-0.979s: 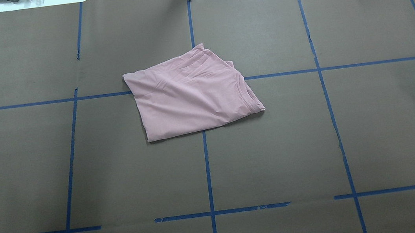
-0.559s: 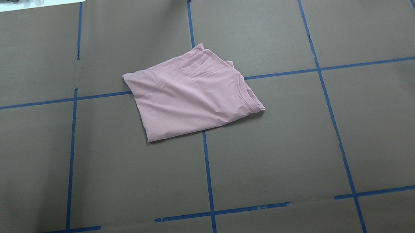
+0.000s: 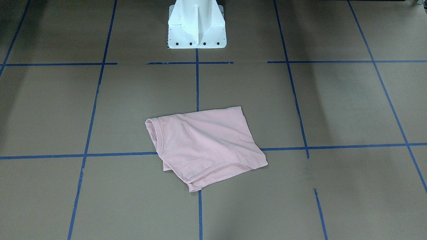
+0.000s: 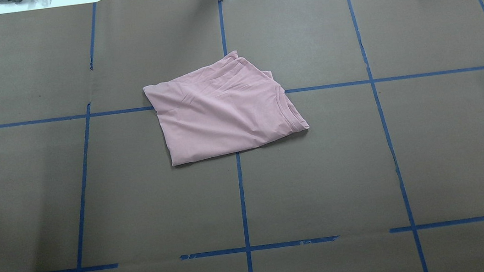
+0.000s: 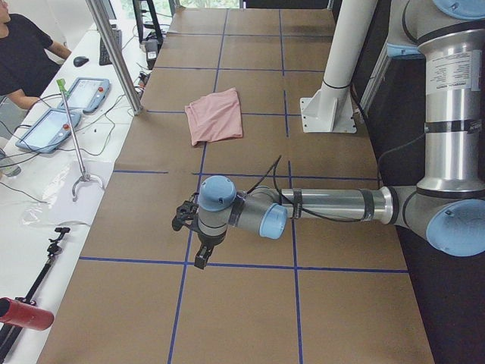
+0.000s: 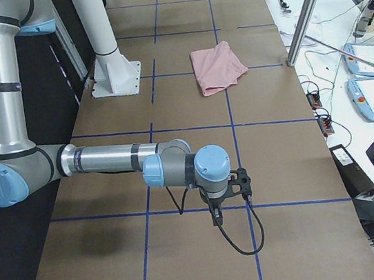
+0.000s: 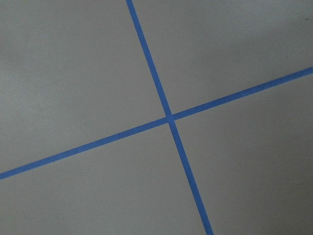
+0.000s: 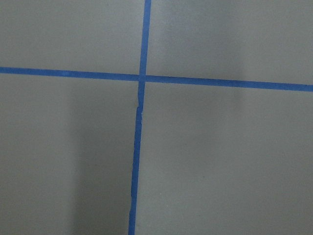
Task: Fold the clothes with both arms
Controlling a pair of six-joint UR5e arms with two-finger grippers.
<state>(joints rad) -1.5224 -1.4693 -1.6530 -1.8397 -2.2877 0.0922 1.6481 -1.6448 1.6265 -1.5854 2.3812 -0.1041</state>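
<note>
The pale pink T-shirt (image 4: pixel 225 110) lies folded into a rough rectangle near the table's middle, collar edge toward the right in the overhead view. Its print is hidden. It also shows in the front view (image 3: pixel 206 145), the left side view (image 5: pixel 215 115) and the right side view (image 6: pixel 217 67). The left gripper (image 5: pixel 202 256) hangs over bare table well away from the shirt. The right gripper (image 6: pixel 216 215) does the same at the other end. I cannot tell whether either is open or shut. Both wrist views show only brown paper and blue tape.
The table is brown paper with a blue tape grid (image 4: pixel 242 200). The white pedestal (image 3: pixel 196 23) stands at the robot's side. Teach pendants (image 5: pixel 45 129), a metal post (image 5: pixel 114 53), cables and a seated operator (image 5: pixel 23 53) are beyond the far edge.
</note>
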